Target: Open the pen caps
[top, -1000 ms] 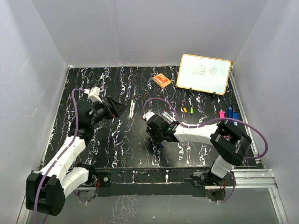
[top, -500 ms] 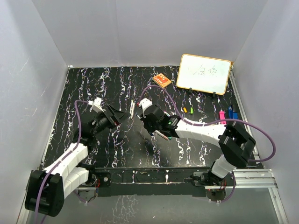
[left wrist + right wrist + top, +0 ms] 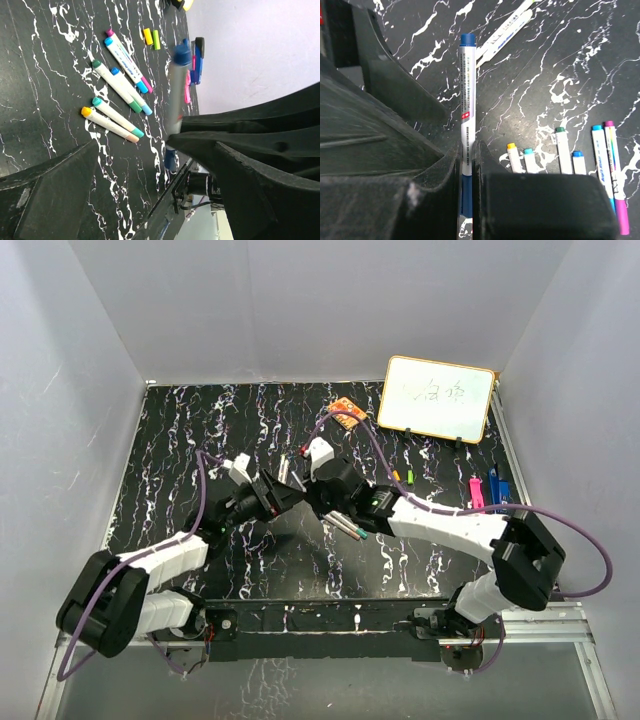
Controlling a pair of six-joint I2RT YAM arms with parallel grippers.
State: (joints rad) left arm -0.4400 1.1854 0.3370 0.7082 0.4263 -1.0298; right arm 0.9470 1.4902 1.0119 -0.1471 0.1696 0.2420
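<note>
- On the robot's right, the right gripper (image 3: 468,152) is clenched on a white marker (image 3: 465,95), with the barrel nipped between its fingers. The blue cap (image 3: 467,39) is on the marker's near end, close by the fingertips.
- On the robot's left, the left gripper (image 3: 285,493) is released. Its jaws are spread wide with nothing in them.
- The left gripper sits just beside the right gripper at mid-table. One finger (image 3: 395,95) runs alongside the held marker, apart from the cap.
- A row of six markers (image 3: 560,150) lies flat under the right gripper. Their coloured ends read orange, teal, green, blue, blue, purple.
- Two more markers (image 3: 507,25) lie side by side beyond the held one, toward the far side.
- Among the loose caps, the yellow cap (image 3: 147,36) and green cap (image 3: 156,39) lie side by side. The pink and blue tools are close to the right edge.
- A whiteboard (image 3: 435,398) stands upright in the far right corner. The orange patterned block (image 3: 346,412) lies just left of it.
- White walls (image 3: 80,360) close in the left, far and right sides.
- Bare marbled table (image 3: 180,430) shows across the left half. The right half is crowded.
</note>
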